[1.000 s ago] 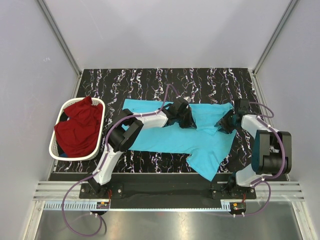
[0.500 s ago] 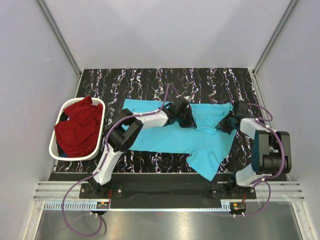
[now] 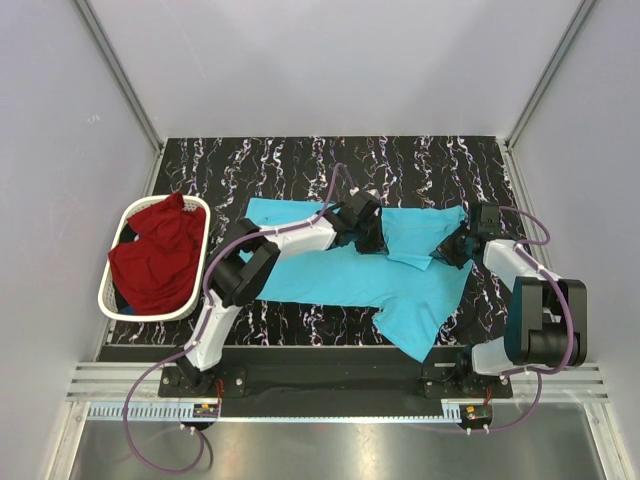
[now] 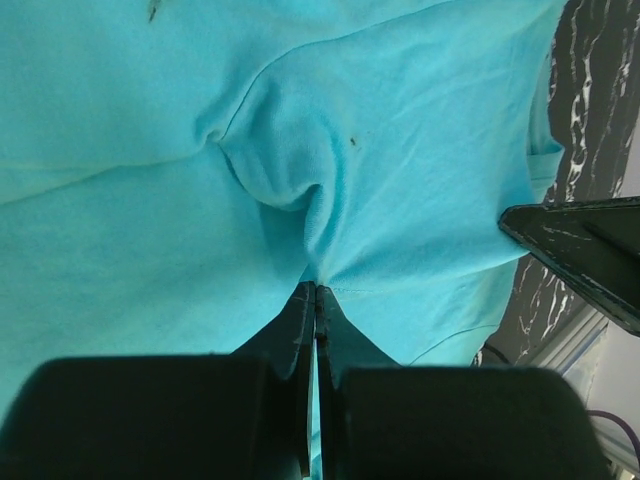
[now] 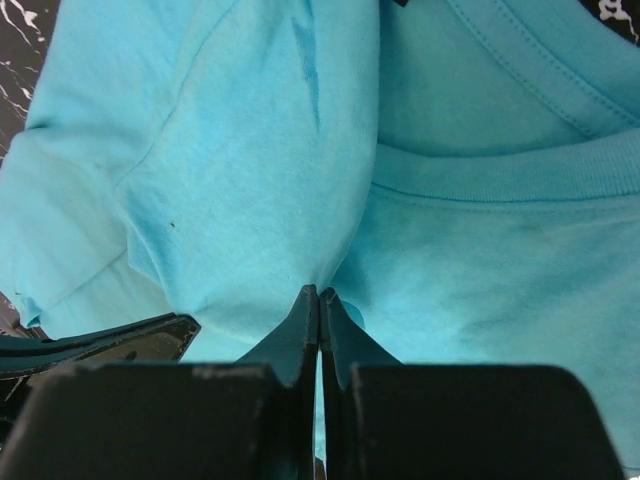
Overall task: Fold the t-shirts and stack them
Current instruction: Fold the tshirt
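The turquoise t-shirt (image 3: 350, 275) lies spread across the black marbled table (image 3: 300, 160), its upper right part folded over and a sleeve hanging toward the near edge. My left gripper (image 3: 378, 243) is shut on a pinch of this shirt's cloth (image 4: 300, 200) near the middle. My right gripper (image 3: 445, 252) is shut on the same shirt (image 5: 250, 180) near its right edge, close to the ribbed collar (image 5: 500, 180). The dark red t-shirt (image 3: 155, 255) lies crumpled in the white laundry basket (image 3: 118, 221) at the left.
Grey walls close in the table on three sides. A metal rail (image 3: 330, 385) with the arm bases runs along the near edge. Bare table shows behind the shirt and at the far right (image 3: 490, 300).
My right gripper has closed on the cloth, and the folded flap looks about the same. My left gripper has hardly moved.
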Tool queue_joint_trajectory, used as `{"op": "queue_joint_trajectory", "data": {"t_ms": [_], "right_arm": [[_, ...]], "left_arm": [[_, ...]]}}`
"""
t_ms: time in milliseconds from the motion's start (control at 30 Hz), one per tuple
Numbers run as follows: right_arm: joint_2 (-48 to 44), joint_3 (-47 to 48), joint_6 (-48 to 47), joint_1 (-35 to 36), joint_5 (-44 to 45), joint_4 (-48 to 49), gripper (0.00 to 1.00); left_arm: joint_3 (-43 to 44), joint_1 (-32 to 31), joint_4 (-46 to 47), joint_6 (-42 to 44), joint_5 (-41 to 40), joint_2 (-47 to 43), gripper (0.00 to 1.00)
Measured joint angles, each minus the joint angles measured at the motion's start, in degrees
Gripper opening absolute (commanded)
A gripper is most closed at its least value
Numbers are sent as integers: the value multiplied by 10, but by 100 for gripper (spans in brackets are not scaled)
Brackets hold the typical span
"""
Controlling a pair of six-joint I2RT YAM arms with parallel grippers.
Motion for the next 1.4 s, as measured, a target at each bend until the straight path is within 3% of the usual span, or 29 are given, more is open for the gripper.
{"op": "queue_joint_trajectory", "data": {"t_ms": [267,300,367,500,600,767,933,1167,1400], "right_arm": [[-1,-4,2,0,-1,-13,2],[-1,-5,1,0,-1,-13,4],[-1,-6,3,1,-1,-16,18],[-6,-6,1,1,2,-27,31],[-31,-3,5,1,8,-62,35],[-55,31,10,1,25,-82,34],[43,120,-17,1,34,-63,34],[226,259,-79,-1,68,-39,33],[327,346,-110,-19,100,-46,33]], "left_arm": [[0,-11,-28,12,-13,0,0],[1,-12,-31,14,-17,0,6],[3,-14,-38,20,-22,0,13],[4,-16,-62,32,-35,-7,22],[1,-14,-84,49,-52,-30,28],[-2,2,-91,80,-66,-98,28],[-9,78,-85,105,-65,-134,28],[-14,207,-86,139,-69,-95,30],[-5,240,-99,152,-65,-19,29]]}}
